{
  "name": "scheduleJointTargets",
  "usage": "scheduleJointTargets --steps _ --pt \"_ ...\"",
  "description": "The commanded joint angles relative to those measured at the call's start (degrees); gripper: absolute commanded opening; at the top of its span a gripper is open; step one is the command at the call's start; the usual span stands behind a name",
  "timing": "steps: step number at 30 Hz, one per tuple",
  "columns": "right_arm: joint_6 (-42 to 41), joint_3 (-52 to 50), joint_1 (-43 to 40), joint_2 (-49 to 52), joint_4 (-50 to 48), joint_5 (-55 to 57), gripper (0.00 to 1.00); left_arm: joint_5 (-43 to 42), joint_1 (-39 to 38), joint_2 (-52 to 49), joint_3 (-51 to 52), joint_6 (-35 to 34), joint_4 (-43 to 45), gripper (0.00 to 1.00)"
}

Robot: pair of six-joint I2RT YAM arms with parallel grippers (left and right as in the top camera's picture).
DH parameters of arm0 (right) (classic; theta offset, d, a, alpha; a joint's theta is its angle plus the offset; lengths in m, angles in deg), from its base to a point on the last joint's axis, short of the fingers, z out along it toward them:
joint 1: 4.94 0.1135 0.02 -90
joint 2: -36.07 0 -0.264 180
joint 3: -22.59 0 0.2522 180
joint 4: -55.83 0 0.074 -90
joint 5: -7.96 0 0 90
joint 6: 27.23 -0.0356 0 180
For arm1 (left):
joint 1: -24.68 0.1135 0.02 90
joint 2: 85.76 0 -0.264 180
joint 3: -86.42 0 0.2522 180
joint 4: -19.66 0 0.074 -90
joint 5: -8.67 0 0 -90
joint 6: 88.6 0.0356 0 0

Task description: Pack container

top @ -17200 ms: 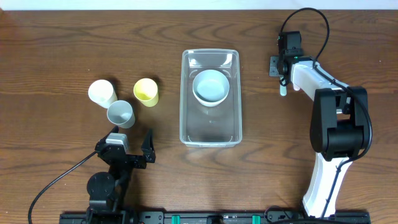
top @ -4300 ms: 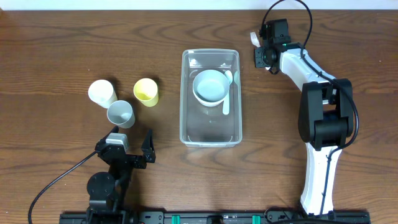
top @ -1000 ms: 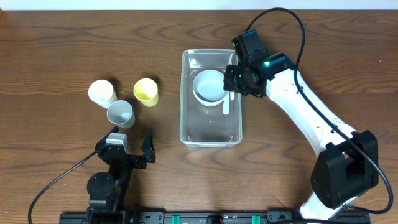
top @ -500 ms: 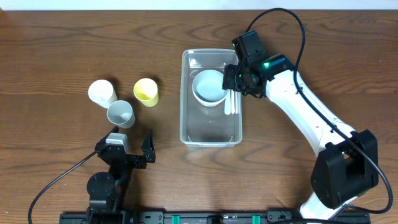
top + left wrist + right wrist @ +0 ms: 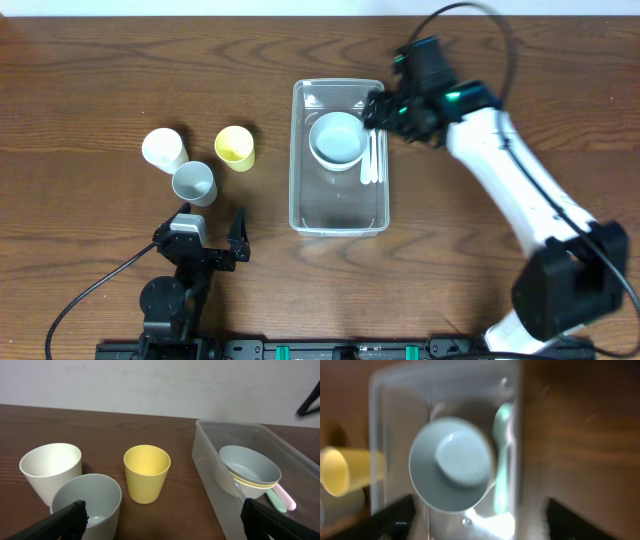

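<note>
Three cups sit left of centre: white cup point(image 5: 163, 149), grey cup point(image 5: 194, 183), yellow cup point(image 5: 235, 147). The container point(image 5: 297, 200) is mid-frame, holding a stack of nested bowls and two spoons, mint spoon point(image 5: 276, 502) and pink spoon point(image 5: 287, 500). Right gripper point(image 5: 482, 519) is spread wide above it, and left gripper point(image 5: 160, 522) is spread too.

Clear container point(image 5: 337, 205), pale blue-grey bowl point(image 5: 339, 140) nested in others, mint-green spoon point(image 5: 276, 502), pink spoon point(image 5: 285, 497), yellow cup point(image 5: 235, 147), cream cup point(image 5: 163, 149), grey cup point(image 5: 194, 182), dark brown wood-grain table point(image 5: 100, 80), my white arm point(image 5: 512, 172).
</note>
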Motion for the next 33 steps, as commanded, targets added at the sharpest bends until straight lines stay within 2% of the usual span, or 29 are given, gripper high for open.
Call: scheduleJointTargets --steps 1,8,17,20,28,30,33 --pt "-0.31 2.29 -6.51 -5.73 -0.15 3.17 0.99 0.35 0.13 0.35 1.64 0.76 -0.55 0.98" --pt "-0.28 1.79 -18.78 -5.77 4.02 12.37 0.99 0.35 0.13 0.35 1.64 0.76 -0.55 0.98" --pt "-1.64 1.46 -28.22 -1.84 9.09 15.21 0.99 0.35 0.13 0.35 1.64 0.74 -0.55 0.98" --pt "-3.28 1.46 -29.33 -0.7 10.4 11.23 0.99 0.35 0.13 0.35 1.64 0.76 -0.55 0.98" --pt "-3.28 1.46 -29.4 -0.42 10.36 11.15 0.99 0.04 0.13 0.35 1.64 0.59 -0.55 0.98" --pt "-3.26 1.46 -29.38 -0.42 10.36 11.15 0.99 -4.13 0.13 0.28 1.64 -3.48 0.74 0.98" --pt "-3.26 1.46 -29.38 -0.42 10.36 11.15 0.99 -9.77 0.13 0.09 -0.72 -4.59 1.53 0.98"
